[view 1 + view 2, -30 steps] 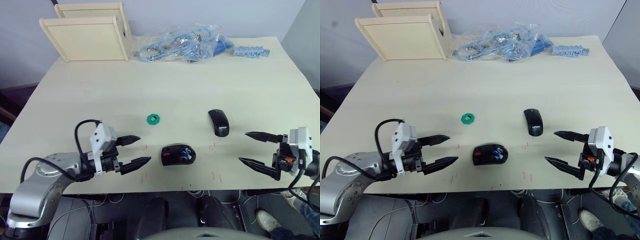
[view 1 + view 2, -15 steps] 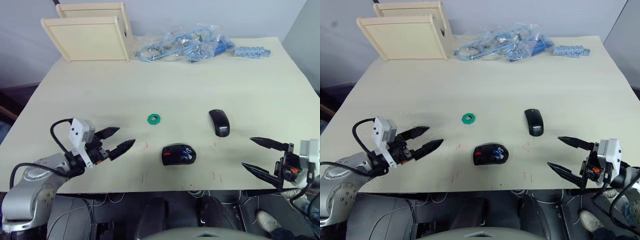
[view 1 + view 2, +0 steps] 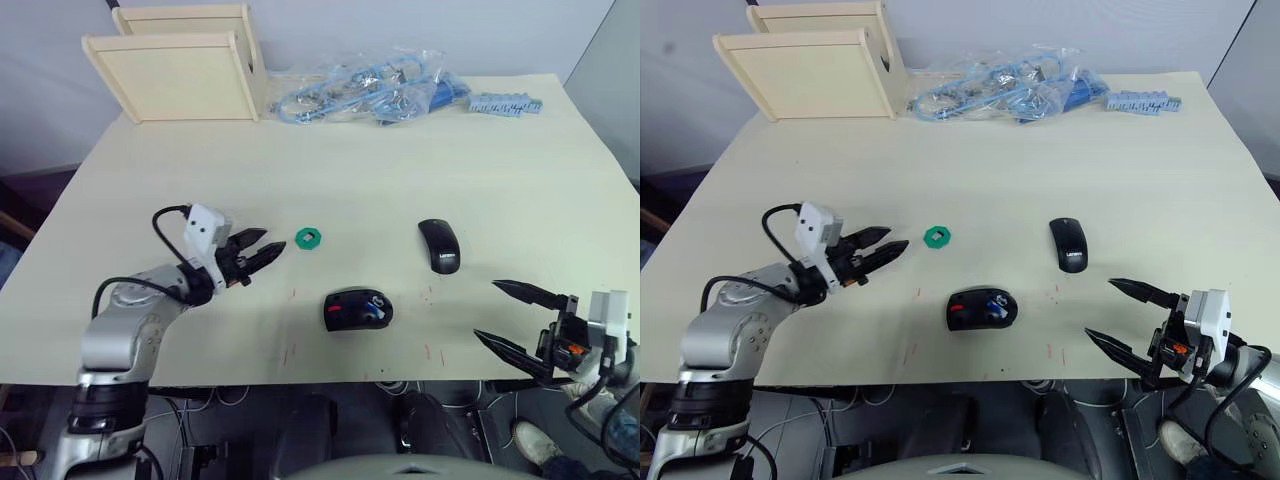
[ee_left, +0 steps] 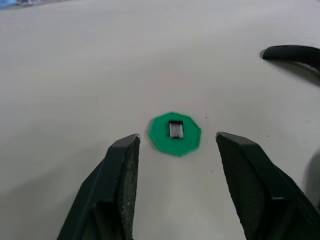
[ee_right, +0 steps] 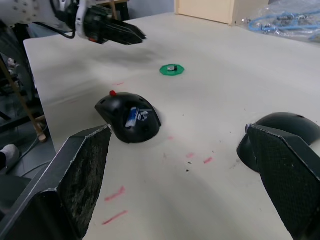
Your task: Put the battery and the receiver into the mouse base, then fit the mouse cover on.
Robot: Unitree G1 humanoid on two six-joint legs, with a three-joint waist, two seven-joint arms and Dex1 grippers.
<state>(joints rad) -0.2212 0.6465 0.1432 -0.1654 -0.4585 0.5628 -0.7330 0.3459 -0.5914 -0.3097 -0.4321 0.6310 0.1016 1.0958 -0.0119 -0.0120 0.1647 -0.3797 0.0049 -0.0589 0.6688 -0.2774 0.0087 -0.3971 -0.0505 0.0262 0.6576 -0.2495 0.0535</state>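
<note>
The mouse base (image 3: 357,309), a black shell with red inside, lies near the table's front edge, and the white-and-blue battery (image 5: 131,115) rests in its compartment. The receiver (image 4: 175,129), a small metallic piece, sits in the middle of a flat green disc (image 3: 307,237). My left gripper (image 3: 273,241) is open just left of that disc, its fingers (image 4: 121,170) a little short of the disc on either side. To the right lies the glossy black mouse cover (image 3: 438,245). My right gripper (image 3: 485,310) hangs open at the front right edge, apart from cover and base.
A pale wooden rack stands at the back left. Clear bags of blue parts (image 3: 370,95) and a blue strip (image 3: 505,102) lie along the back edge. Red marks (image 3: 432,352) dot the tabletop near the front.
My left gripper swung away from the mouse base to the left, then forward and right up to the green disc. The right gripper drew back toward the table's front edge.
</note>
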